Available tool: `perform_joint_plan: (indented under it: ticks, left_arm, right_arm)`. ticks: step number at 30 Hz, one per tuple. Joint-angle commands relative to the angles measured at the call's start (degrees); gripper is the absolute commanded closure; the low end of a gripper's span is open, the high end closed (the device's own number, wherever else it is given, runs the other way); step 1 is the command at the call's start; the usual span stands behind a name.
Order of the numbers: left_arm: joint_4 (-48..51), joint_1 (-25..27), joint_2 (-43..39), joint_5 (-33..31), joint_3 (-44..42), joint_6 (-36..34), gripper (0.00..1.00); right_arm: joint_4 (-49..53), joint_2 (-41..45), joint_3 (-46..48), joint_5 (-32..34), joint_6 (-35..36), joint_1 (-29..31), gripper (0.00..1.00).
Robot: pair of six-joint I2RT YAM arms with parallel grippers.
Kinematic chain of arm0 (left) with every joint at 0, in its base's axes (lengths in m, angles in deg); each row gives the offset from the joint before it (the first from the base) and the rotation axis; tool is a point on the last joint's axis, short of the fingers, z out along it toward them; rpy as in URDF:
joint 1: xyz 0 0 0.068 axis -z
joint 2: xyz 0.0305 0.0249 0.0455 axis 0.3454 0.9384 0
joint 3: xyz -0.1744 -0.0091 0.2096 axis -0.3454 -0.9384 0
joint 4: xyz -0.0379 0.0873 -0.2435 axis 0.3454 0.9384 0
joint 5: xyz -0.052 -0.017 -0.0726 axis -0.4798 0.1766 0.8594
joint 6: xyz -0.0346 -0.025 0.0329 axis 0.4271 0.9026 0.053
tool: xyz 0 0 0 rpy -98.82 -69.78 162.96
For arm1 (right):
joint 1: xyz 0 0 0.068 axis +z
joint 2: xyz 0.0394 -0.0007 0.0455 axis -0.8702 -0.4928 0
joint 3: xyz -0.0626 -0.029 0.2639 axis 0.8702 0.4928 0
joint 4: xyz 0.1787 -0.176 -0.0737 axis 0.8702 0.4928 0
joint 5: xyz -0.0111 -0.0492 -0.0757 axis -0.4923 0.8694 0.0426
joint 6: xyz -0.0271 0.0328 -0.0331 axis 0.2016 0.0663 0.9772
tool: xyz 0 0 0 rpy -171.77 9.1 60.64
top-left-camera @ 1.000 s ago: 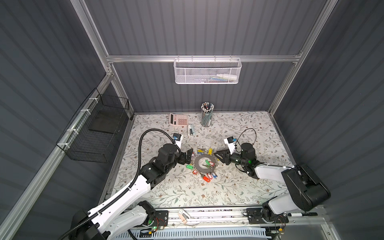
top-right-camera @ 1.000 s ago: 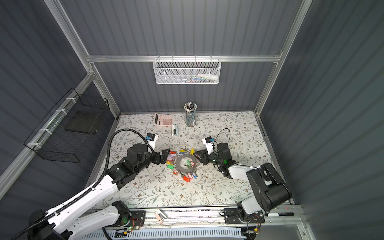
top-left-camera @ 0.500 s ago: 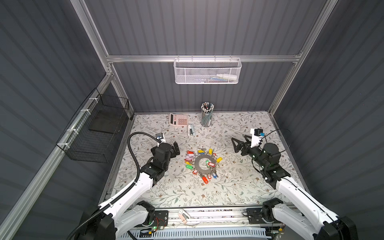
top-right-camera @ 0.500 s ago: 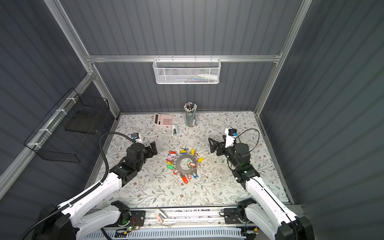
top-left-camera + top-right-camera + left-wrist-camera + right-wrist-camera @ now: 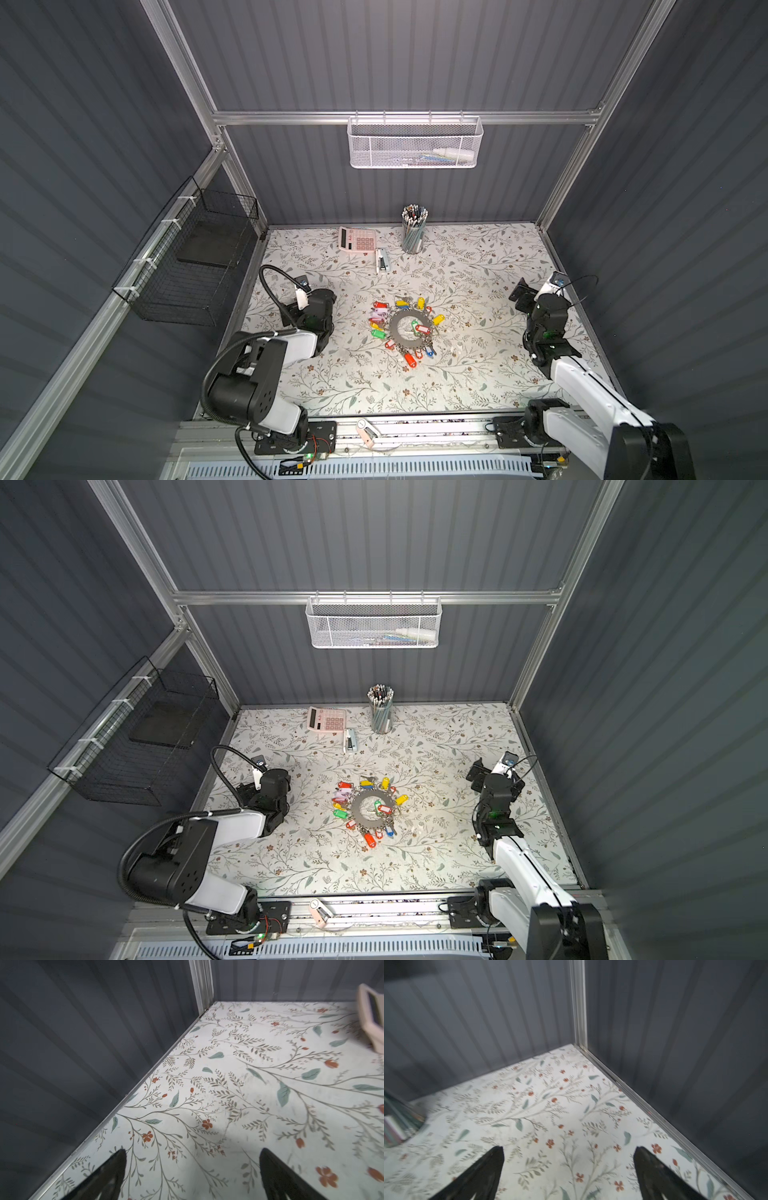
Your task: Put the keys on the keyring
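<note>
now the left gripper hangs near the left wall, jaws spread wide, holding nothing. in the middle of the table the grey notched keyring lies flat, the keys with coloured tags fanned around its rim. the right gripper, jaws parted and empty too, faces the far right corner; neither arm looks clearly nearer, both face away.
</note>
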State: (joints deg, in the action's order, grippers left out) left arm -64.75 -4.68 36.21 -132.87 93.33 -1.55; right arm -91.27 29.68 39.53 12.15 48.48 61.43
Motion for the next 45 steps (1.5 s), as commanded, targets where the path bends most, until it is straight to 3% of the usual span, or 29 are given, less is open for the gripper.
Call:
perform_joint_plan:
  ticks: [1,2,4,6,10,12,13,15,17,24,45]
  left_arm:
    - [-19.3,-1.0,1.7,8.3,-4.0,-10.3,0.0]
    - [-28.0,-2.8,3.6,10.1,-7.1,-9.7,0.0]
    - [-35.2,-4.6,6.4,12.2,-9.1,-9.4,0.0]
    - [-25.7,-4.6,5.1,16.3,-6.6,-8.9,0.0]
    - [-27.3,-4.8,10.8,18.5,-3.2,-11.2,0.0]
    - [-22.0,-5.6,9.8,19.5,-2.1,-9.4,0.0]
    - [-24.2,-6.3,10.7,19.9,-1.9,-9.8,0.0]
    - [-17.9,-8.4,9.2,22.1,-0.5,-7.0,0.0]
    - [-20.5,-9.0,9.9,23.2,-1.1,-6.9,0.0]
    - [-20.1,-9.0,9.6,22.9,-1.2,-7.0,0.0]
    - [-20.3,-9.0,9.6,23.0,-1.3,-7.0,0.0]
  right_arm:
    - [-14.2,-6.1,3.5,-1.7,2.6,-2.8,0.01]
    - [-19.6,-9.0,5.6,-3.6,1.6,-3.9,0.01]
    - [-25.7,-11.5,6.8,-8.0,1.7,-4.9,0.01]
    - [-26.5,-14.8,5.4,-11.6,2.2,-5.3,0.01]
    - [-42.8,-26.5,6.8,-17.2,4.9,-5.3,0.01]
    - [-29.1,-22.1,3.5,-17.6,4.1,-5.3,0.01]
    - [-28.1,-23.4,1.8,-17.2,4.1,-5.3,0.01]
    - [-29.8,-25.1,1.2,-16.4,5.2,-4.5,0.01]
    - [-26.1,-24.0,0.4,-16.4,4.7,-4.6,0.01]
    - [-30.5,-24.8,1.6,-15.4,7.3,-2.7,0.01]
    - [-29.7,-24.7,1.3,-16.6,7.8,-2.5,0.01]
